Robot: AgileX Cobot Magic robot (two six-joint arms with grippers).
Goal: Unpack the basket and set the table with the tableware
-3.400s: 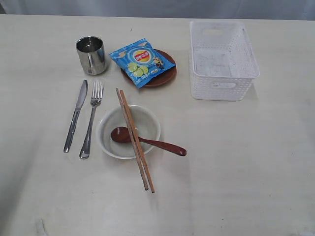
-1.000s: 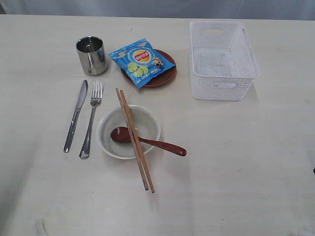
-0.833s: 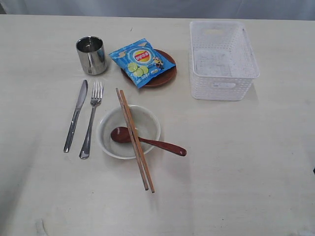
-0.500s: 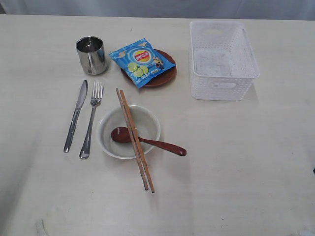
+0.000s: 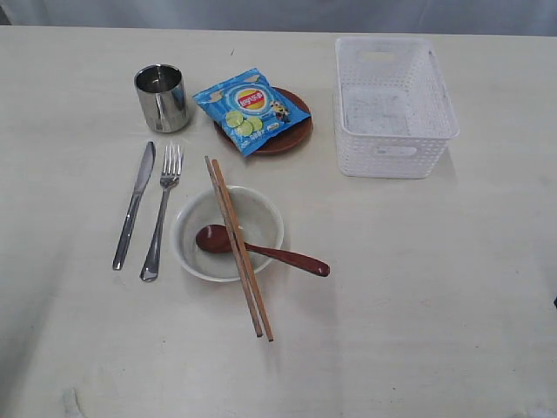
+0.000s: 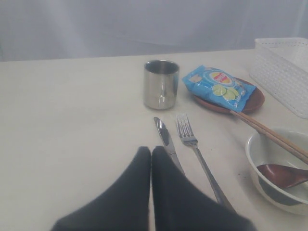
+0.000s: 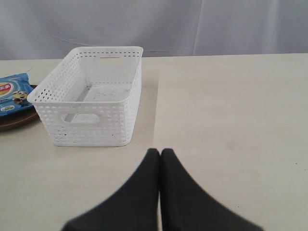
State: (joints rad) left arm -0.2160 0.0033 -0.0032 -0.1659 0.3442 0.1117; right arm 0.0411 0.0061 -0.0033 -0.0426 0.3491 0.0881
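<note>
A broad, flat, cream-white bench [image 5: 452, 287] with a faint grain carries a laid-out place setting.

At the far right stands the basket [image 5: 396, 155], a white rectangular plastic tub. It has perforated grid walls and a handle slot in each short end. Its long axis runs from near to far, and its bare floor shows through the open top.

Just left of the basket lies a brown round plate [image 5: 294, 135]. A glossy blue snack bag [image 5: 251, 109] lies across it and overhangs its left edge. Farther left, a small shiny steel cup [image 5: 161, 97] stands upright.

Nearer the viewer, a steel knife [image 5: 133, 207] and a steel fork [image 5: 161, 213] lie side by side, almost parallel, with the knife on the outside. Their long axes run near to far, and the blade tip and tines point away, towards the cup.

Right of the fork sits a white round bowl [image 5: 193, 248]. A dark red spoon [image 5: 270, 252] rests with its scoop inside the bowl, and its handle crosses the rim towards the near right. Two wooden chopsticks [image 5: 252, 292] lie together across the bowl. They slope from the far rim down past the near rim onto the bench.

In the left wrist view, the left tool [image 6: 151, 153] has its two dark fingers pressed together and grips nothing. Its tips appear just beside the knife's handle. In the right wrist view, the right tool [image 7: 160, 153] is likewise closed and empty. It points towards the basket and sits apart from it.
</note>
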